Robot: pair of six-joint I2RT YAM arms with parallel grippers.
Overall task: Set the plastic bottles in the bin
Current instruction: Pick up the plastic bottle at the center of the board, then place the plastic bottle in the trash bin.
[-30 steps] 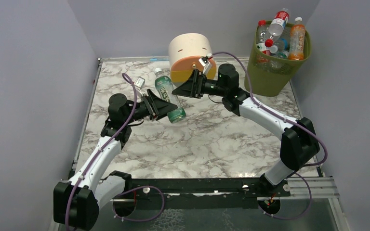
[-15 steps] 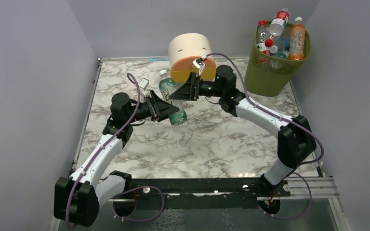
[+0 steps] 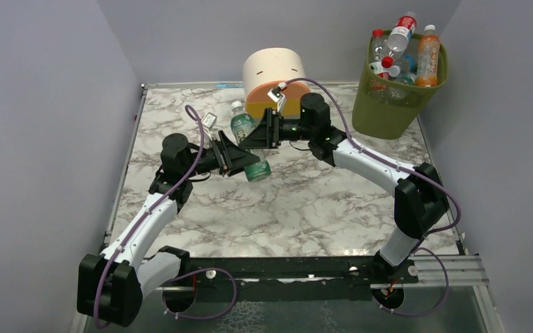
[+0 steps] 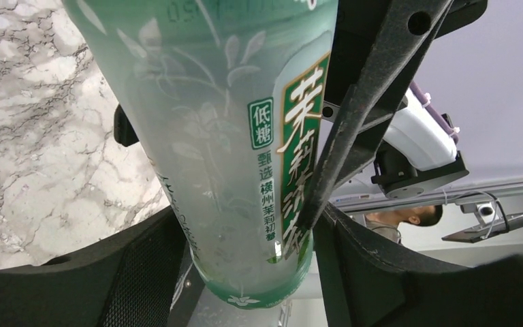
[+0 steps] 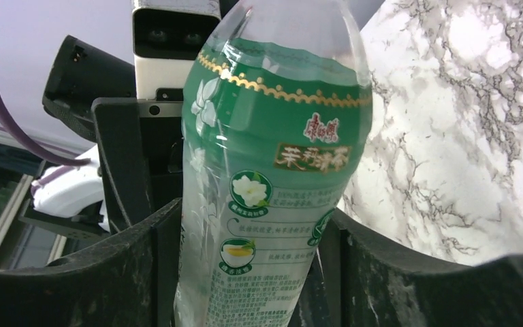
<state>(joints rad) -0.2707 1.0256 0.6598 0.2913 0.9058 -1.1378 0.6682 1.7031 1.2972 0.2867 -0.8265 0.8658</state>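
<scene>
- Green label, clear plastic: that's the bottle (image 3: 242, 125) to look at. It's up off the marble table (image 3: 305, 208), tilted, with its pale cap pointing far left and its base toward the near side. It hangs just in front of the cream-and-orange drawer unit (image 3: 274, 69).

- Who's got it though? Looks like both arms are on it.

- Yep, both. The left gripper (image 3: 241, 157) pinches the lower end, and its wrist view shows the base wedged between the two fingers, touching both. The right gripper (image 3: 262, 132) comes in from the opposite side and clamps the labelled middle. In its own wrist view the fingers press the bottle on both sides. The two grippers cross each other right at the bottle.

- And the bin?

- The bin (image 3: 388, 111) sits at the far right corner, well apart from the held bottle. It's pretty stuffed: several bottles poke above the rim, a red-label bottle (image 3: 403, 28) leaning on top and an orange-liquid bottle (image 3: 427, 59) upright at the right side. Can't count the ones deeper down through the mesh.
</scene>
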